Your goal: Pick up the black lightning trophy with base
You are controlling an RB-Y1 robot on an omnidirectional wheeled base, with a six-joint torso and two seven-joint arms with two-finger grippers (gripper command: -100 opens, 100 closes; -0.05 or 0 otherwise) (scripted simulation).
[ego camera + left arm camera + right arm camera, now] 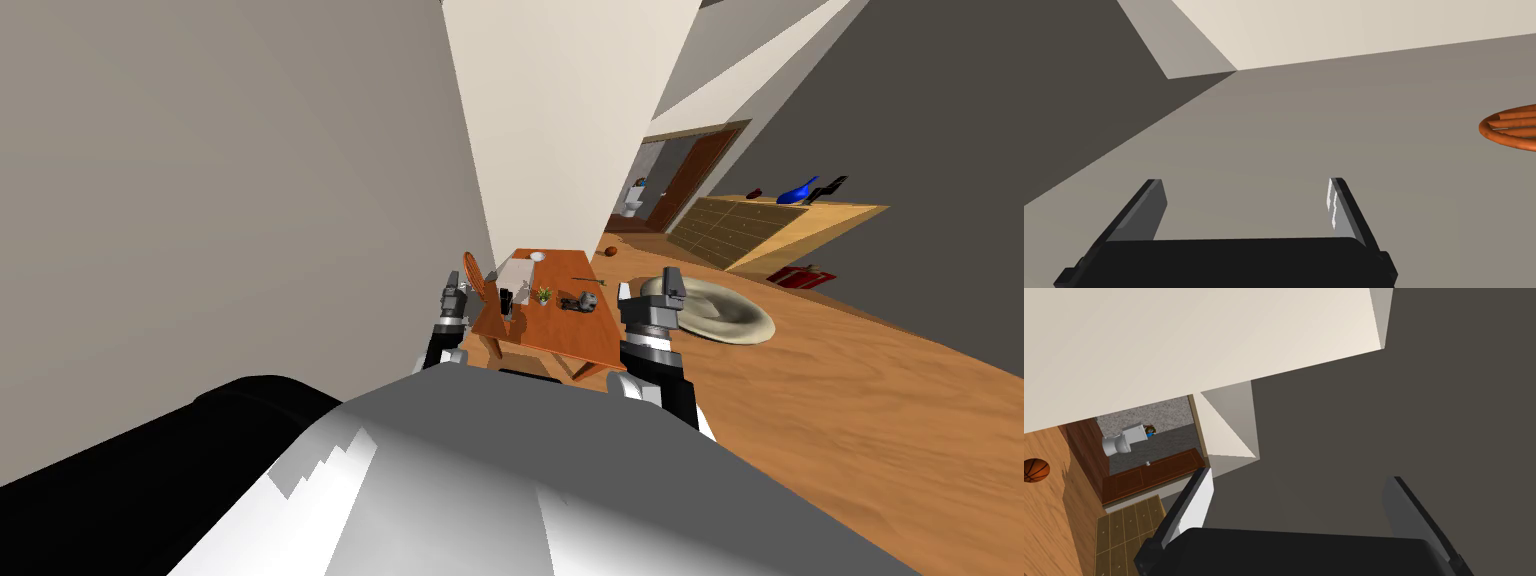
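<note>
Step in hand, as judged: approach; no grasp is begun.

The wooden counter (560,335) stands ahead of the robot, well apart from both hands. The left hand (453,293) and right hand (650,295) are held up on either side of it. In each wrist view the fingers (1338,205) stand spread with nothing between them, so both hands are open and empty.

The black trophy (506,299) is taken to be the small dark upright item on the counter's left side. It sits just in front of a pale grey box (516,272) and near a small green plant (543,294). Its shape is too small to confirm. A dark grey object (573,301) lies further right. An orange chair (472,276) stands at the counter's left edge.

To do this well:
- Bring the base closer and square to the counter before lowering an arm.
- The left hand suits, since the trophy is on that side. The chair crowds that path, so descend from above rather than from the side.
- Tilt the wrist down until its camera finds the trophy.
- Grip the body above the base, keeping clear of box and plant.
- The piece probably tips easily, so close gently and lift straight up.
</note>
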